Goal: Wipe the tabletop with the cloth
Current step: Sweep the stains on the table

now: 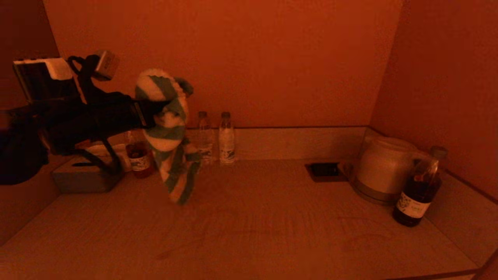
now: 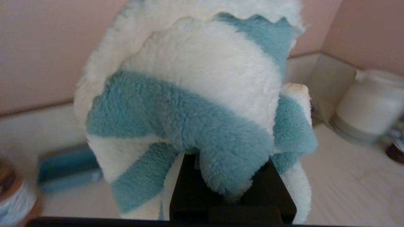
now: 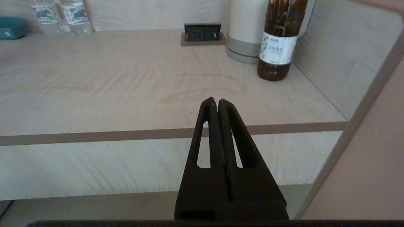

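Note:
A fluffy cloth (image 1: 171, 136) with blue and white stripes hangs in the air over the back left of the wooden tabletop (image 1: 249, 225). My left gripper (image 1: 157, 112) is shut on the cloth and holds it well above the surface. In the left wrist view the cloth (image 2: 195, 104) fills most of the picture and covers the fingertips of my left gripper (image 2: 232, 189). My right gripper (image 3: 217, 101) is shut and empty, parked in front of and below the tabletop's front edge (image 3: 126, 135); it does not show in the head view.
Two small water bottles (image 1: 216, 138) stand at the back wall. A tissue box (image 1: 85, 177) and a dark jar (image 1: 138, 159) sit at back left. A white kettle (image 1: 383, 169), a dark sauce bottle (image 1: 418, 188) and a power socket (image 1: 325, 170) are at the right. Walls enclose the left, back and right sides.

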